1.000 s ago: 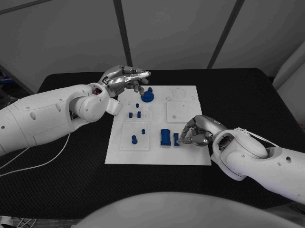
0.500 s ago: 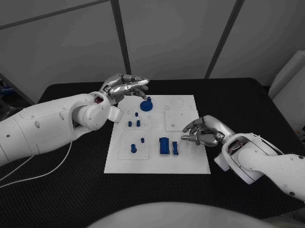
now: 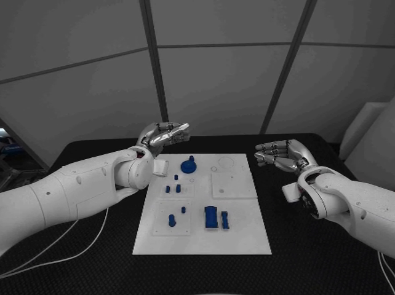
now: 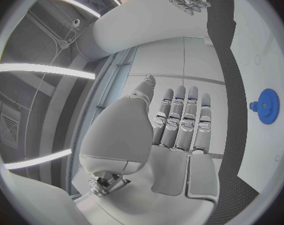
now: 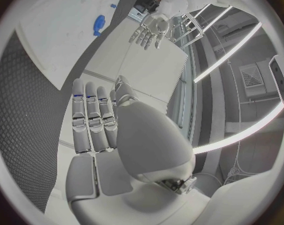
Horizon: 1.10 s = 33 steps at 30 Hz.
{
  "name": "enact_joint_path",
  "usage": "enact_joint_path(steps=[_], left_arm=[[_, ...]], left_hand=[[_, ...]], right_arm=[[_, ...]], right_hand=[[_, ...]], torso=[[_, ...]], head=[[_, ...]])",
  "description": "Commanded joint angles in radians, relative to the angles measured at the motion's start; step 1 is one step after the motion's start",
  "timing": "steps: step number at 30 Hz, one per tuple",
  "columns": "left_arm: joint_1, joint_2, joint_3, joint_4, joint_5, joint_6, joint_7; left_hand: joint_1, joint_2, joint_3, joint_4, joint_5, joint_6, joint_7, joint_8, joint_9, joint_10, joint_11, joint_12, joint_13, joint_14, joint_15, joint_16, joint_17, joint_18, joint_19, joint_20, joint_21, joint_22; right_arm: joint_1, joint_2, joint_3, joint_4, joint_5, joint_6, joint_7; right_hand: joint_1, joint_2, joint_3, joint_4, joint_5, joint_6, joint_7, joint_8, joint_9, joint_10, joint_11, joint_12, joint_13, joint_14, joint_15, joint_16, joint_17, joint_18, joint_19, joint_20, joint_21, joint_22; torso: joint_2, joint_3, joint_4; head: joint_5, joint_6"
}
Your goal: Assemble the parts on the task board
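Note:
The white task board lies in the middle of the black table. A blue gear stands near its far edge, with small blue pegs just in front of it. A blue block with a thin piece beside it and two more small parts sit on the near half. My left hand hangs above the board's far left corner, fingers straight and apart, holding nothing. My right hand is raised off the board's far right side, also holding nothing. The left wrist view shows flat fingers, the gear and the board. The right wrist view shows straight fingers, the gear and my left hand.
Black table surrounds the board on all sides. A white cable trails over the table's left part under my left arm. Grey wall panels stand behind the table.
My right hand has left the blue block and moved to the board's far right, fingers spreading. My left hand moved away from the gear. The camera view has shifted.

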Motion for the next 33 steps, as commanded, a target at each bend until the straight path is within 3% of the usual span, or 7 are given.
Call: enact_joint_path(steps=[1, 12, 13, 16, 20, 21, 33], left_arm=[[-0.002, 0.019, 0.001, -0.036, 0.09, -0.074, 0.078], [-0.011, 0.052, 0.001, -0.08, 0.118, -0.11, 0.113], [-0.011, 0.047, 0.0, -0.078, 0.088, -0.077, 0.065], [-0.01, 0.044, -0.004, -0.062, 0.085, -0.093, 0.066], [-0.009, 0.033, -0.015, -0.014, 0.076, -0.142, 0.07], [-0.008, 0.03, -0.019, 0.003, 0.073, -0.159, 0.071], [0.004, -0.032, -0.083, 0.288, 0.02, -0.443, 0.092]], left_hand=[[-0.005, 0.006, -0.013, 0.003, 0.004, -0.005, -0.009, -0.007, -0.001, -0.002, 0.013, -0.028, 0.0, -0.003, 0.013, -0.038, -0.002, -0.031, -0.044, 0.005, -0.021, -0.037], [-0.007, 0.016, -0.038, 0.012, 0.01, -0.015, -0.01, -0.007, -0.001, -0.006, 0.025, -0.093, 0.0, 0.011, 0.02, -0.111, -0.001, -0.033, -0.066, 0.008, -0.023, -0.088], [-0.417, 0.075, -0.107, -0.073, -0.092, -0.315, -0.05, -0.07, -0.065, -0.321, -0.038, -0.169, -0.062, -0.278, -0.031, -0.141, -0.064, -0.075, -0.246, -0.08, -0.087, -0.187], [-0.5, 0.075, -0.107, -0.073, -0.092, -0.379, -0.058, -0.07, -0.065, -0.386, -0.045, -0.169, -0.062, -0.331, -0.04, -0.152, -0.064, -0.076, -0.276, -0.098, -0.087, -0.208], [-0.644, 0.075, -0.107, -0.073, -0.092, -0.486, -0.072, -0.07, -0.065, -0.496, -0.065, -0.169, -0.062, -0.43, -0.059, -0.228, -0.064, -0.076, -0.337, -0.128, -0.087, -0.242], [-0.664, 0.075, -0.107, -0.073, -0.092, -0.501, -0.143, -0.07, -0.065, -0.511, -0.068, -0.169, -0.062, -0.444, -0.061, -0.228, -0.064, -0.076, -0.346, -0.132, -0.087, -0.247], [-0.942, 0.075, -0.107, -0.073, -0.092, -0.706, -0.143, -0.07, -0.065, -0.725, -0.167, -0.169, -0.062, -0.635, -0.149, -0.228, -0.064, -0.076, -0.462, -0.193, -0.087, -0.314]], right_arm=[[0.004, 0.035, 0.006, -0.062, 0.156, 0.064, 0.105], [0.012, 0.105, 0.015, -0.136, 0.197, 0.104, 0.119], [0.007, 0.099, 0.013, -0.13, 0.155, 0.062, 0.084], [0.008, 0.094, 0.01, -0.117, 0.166, 0.051, 0.089], [0.012, 0.072, -0.002, -0.065, 0.212, 0.004, 0.11], [0.013, 0.065, -0.006, -0.048, 0.226, -0.011, 0.116], [0.034, -0.053, -0.076, 0.239, 0.477, -0.271, 0.23]], right_hand=[[-0.032, 0.005, 0.01, -0.017, 0.001, 0.007, -0.002, -0.008, -0.018, -0.007, 0.003, -0.004, -0.043, 0.012, 0.003, -0.034, -0.051, 0.016, 0.02, 0.002, -0.051, -0.05], [-0.093, 0.007, 0.029, -0.061, 0.002, -0.008, -0.004, -0.009, -0.037, -0.028, 0.02, -0.007, -0.052, -0.016, 0.022, -0.036, -0.148, 0.011, 0.003, 0.035, -0.175, -0.16], [-0.548, -0.03, 0.095, -0.092, -0.042, -0.298, -0.057, -0.071, -0.101, -0.339, -0.03, -0.069, -0.113, -0.337, -0.021, -0.097, -0.231, -0.052, -0.285, -0.041, -0.202, -0.23], [-0.642, -0.03, 0.095, -0.103, -0.048, -0.356, -0.065, -0.071, -0.101, -0.403, -0.038, -0.069, -0.113, -0.4, -0.025, -0.097, -0.231, -0.052, -0.34, -0.051, -0.28, -0.246], [-0.805, -0.03, 0.095, -0.178, -0.064, -0.461, -0.083, -0.071, -0.101, -0.515, -0.056, -0.069, -0.113, -0.515, -0.039, -0.097, -0.231, -0.069, -0.443, -0.077, -0.28, -0.273], [-0.83, -0.03, 0.095, -0.178, -0.066, -0.477, -0.086, -0.071, -0.101, -0.532, -0.058, -0.069, -0.113, -0.532, -0.111, -0.097, -0.231, -0.069, -0.458, -0.081, -0.28, -0.276], [-1.142, -0.03, 0.095, -0.178, -0.14, -0.676, -0.176, -0.071, -0.101, -0.747, -0.144, -0.069, -0.113, -0.752, -0.111, -0.097, -0.231, -0.101, -0.654, -0.13, -0.28, -0.326]], torso=[[-0.017, 0.0017, -0.0114], [-0.02, 0.0058, -0.0099], [-0.019, 0.0044, -0.0093], [-0.019, 0.0044, -0.003], [-0.019, 0.0042, 0.0231], [-0.019, 0.0041, 0.0316], [-0.02, 0.0032, 0.1448]], head=[[0.01, 0.023], [0.035, 0.044], [0.025, 0.038], [0.02, 0.039], [-0.005, 0.047], [-0.013, 0.05], [-0.119, 0.083]])
